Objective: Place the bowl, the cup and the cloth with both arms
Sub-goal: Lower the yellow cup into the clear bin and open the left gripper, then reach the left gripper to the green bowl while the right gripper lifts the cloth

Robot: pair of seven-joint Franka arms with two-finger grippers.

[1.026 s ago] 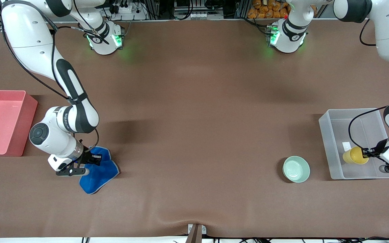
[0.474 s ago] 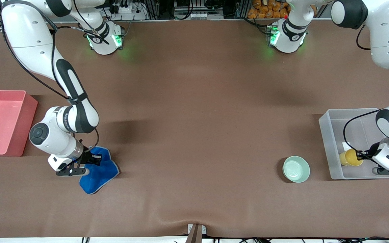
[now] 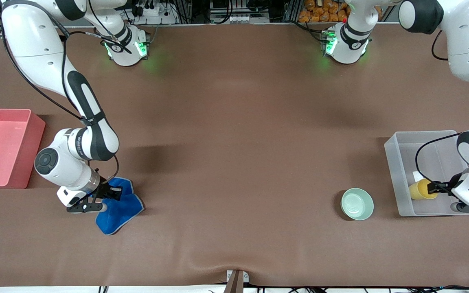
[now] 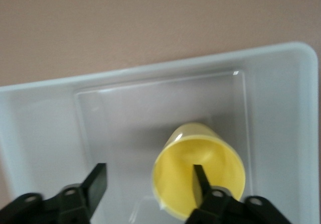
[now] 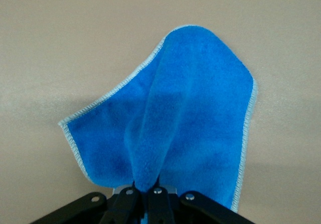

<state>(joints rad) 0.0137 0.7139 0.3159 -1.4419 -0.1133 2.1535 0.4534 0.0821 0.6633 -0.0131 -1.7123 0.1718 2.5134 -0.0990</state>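
Note:
The yellow cup (image 3: pixel 419 190) is inside the clear bin (image 3: pixel 393 162) at the left arm's end of the table, tipped with its mouth toward my left gripper (image 3: pixel 434 188). In the left wrist view my left gripper (image 4: pixel 148 176) is open. One finger is inside the cup (image 4: pixel 200 148) and the other stands outside, well away from its wall. The mint-green bowl (image 3: pixel 357 204) sits on the table beside the bin. My right gripper (image 3: pixel 110 193) is shut on a pinched fold of the blue cloth (image 3: pixel 122 205), which otherwise lies on the table. The right wrist view shows the gripper (image 5: pixel 145 191) and the cloth (image 5: pixel 185 118).
A red bin (image 3: pixel 2 146) stands at the right arm's end of the table, beside the right arm's wrist. The clear bin (image 4: pixel 50 113) holds a small white slip next to the cup. A brown mat covers the table.
The left gripper has opened, and the cup is about where it was in the clear bin. The right arm and the cloth have barely moved.

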